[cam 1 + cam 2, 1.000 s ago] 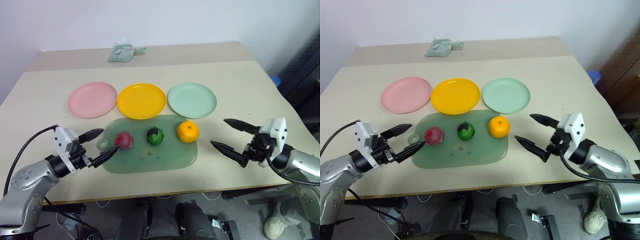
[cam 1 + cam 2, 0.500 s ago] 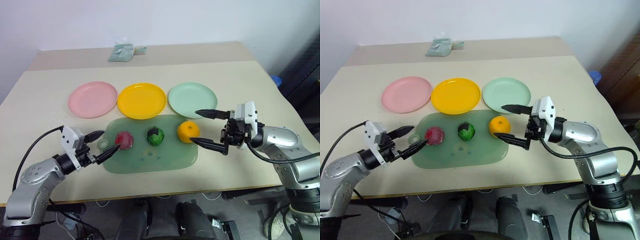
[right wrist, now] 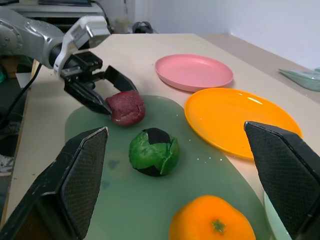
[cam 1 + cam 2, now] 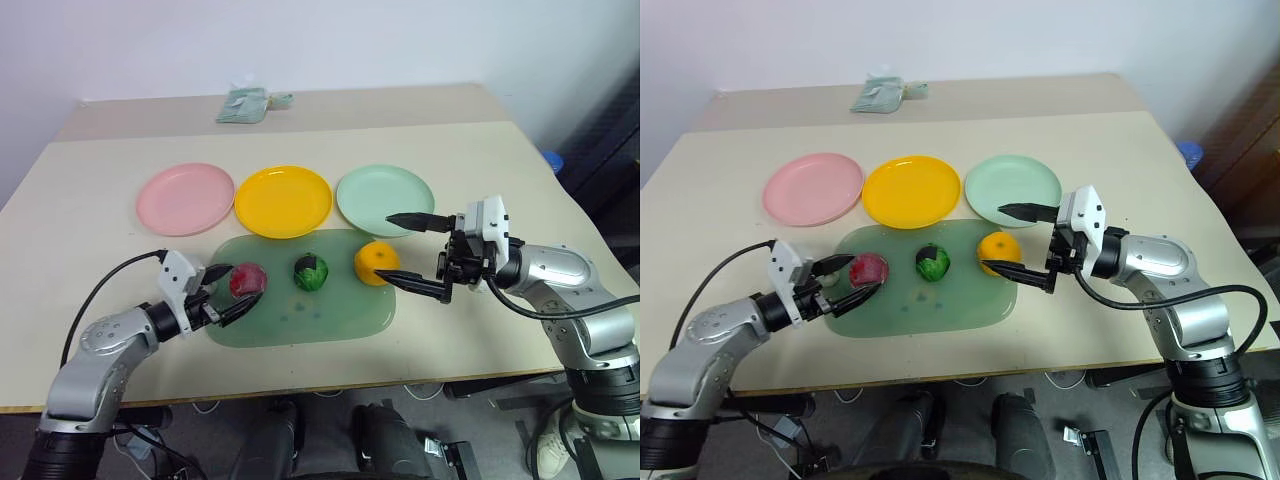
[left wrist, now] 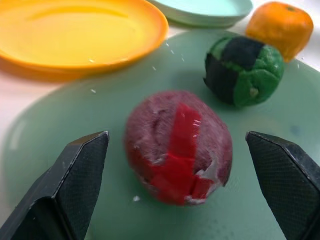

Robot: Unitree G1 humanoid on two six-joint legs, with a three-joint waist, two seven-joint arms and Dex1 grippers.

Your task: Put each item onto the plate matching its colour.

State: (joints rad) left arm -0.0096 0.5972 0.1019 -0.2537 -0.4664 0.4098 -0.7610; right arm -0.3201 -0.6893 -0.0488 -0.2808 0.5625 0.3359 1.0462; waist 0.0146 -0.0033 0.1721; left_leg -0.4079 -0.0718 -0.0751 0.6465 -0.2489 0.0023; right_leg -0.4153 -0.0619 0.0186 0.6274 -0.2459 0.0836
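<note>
Straddling red fruit (image 5: 177, 146) (long axis toward yellow plate (image 5: 80, 32)) | both jaws released

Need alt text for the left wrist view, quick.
Two open black fingers flank a dark red toy fruit lying on a translucent green mat. Beyond it sit a dark green fruit, an orange fruit and a yellow plate.

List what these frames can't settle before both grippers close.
- Left gripper contact with the dark red fruit: fingers flank it; touch unclear in head views.
- Orange fruit: near side covered by the right gripper's lower finger, left eye view.
- Pale green bundle at the table's far edge: too small to identify.
</note>
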